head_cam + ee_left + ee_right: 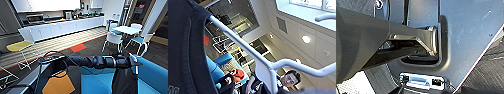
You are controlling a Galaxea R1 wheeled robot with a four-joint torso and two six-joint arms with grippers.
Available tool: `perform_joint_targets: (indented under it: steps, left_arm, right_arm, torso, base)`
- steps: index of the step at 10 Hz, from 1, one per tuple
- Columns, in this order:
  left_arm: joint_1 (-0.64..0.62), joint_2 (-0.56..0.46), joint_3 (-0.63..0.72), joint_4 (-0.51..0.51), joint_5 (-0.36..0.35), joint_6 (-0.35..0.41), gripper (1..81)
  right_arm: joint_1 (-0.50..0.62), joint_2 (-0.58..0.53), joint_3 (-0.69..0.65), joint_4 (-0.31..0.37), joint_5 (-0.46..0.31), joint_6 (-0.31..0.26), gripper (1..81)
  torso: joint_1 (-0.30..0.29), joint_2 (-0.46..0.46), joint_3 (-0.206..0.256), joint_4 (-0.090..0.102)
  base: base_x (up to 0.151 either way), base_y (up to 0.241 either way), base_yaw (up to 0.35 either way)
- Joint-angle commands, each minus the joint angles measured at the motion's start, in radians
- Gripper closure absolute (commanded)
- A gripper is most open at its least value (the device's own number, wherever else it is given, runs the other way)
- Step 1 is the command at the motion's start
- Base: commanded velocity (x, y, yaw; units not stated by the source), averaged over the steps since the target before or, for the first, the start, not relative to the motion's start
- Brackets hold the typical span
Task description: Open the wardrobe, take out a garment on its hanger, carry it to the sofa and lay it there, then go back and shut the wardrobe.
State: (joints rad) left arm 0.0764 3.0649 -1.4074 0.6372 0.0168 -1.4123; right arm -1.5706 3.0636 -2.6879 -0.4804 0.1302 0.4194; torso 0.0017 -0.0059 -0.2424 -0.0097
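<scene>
The robot's left arm (95, 61) reaches across the head view from the left, its left claw (130, 61) closed on the white hanger (135, 65) above the bright blue sofa (152, 75). The black garment (125, 81) hangs straight down from the hanger, in front of the sofa's seat cushion and just beside its thick back. In the left wrist view the hanger (250, 53) shows up close, with the garment's dark fabric (185, 45) draped over one shoulder of it. Behind the sofa, white and teal chairs (113, 38) stand around a white table (126, 30), and a long white kitchen counter (65, 27) lines the far wall. The state of the right claw cannot be told from the right wrist view.
</scene>
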Motion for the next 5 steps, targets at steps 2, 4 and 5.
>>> perform_joint_targets:
  steps: [2, 4, 5]
  left_arm:
    - [-0.077, 0.072, -0.035, 0.032, -0.026, 0.010, 81.1]
    - [-0.024, 0.082, -0.054, 0.094, -0.021, 0.009, 81.1]
    - [-0.005, 0.082, -0.061, 0.128, -0.005, 0.009, 81.1]
  right_arm:
    - [0.011, 0.014, 0.008, 0.000, -0.054, -0.004, 1.0]
    - [0.011, 0.016, 0.008, 0.000, -0.054, -0.004, 1.0]
    - [0.011, 0.016, 0.008, 0.000, -0.054, -0.004, 1.0]
  torso:
    - [0.000, 0.000, 0.000, 0.000]
    - [0.000, 0.000, 0.000, 0.000]
    - [0.000, 0.000, 0.000, 0.000]
  base:
    - [0.000, 0.000, 0.000]
    - [0.000, 0.000, 0.000]
    - [0.000, 0.000, 0.000]
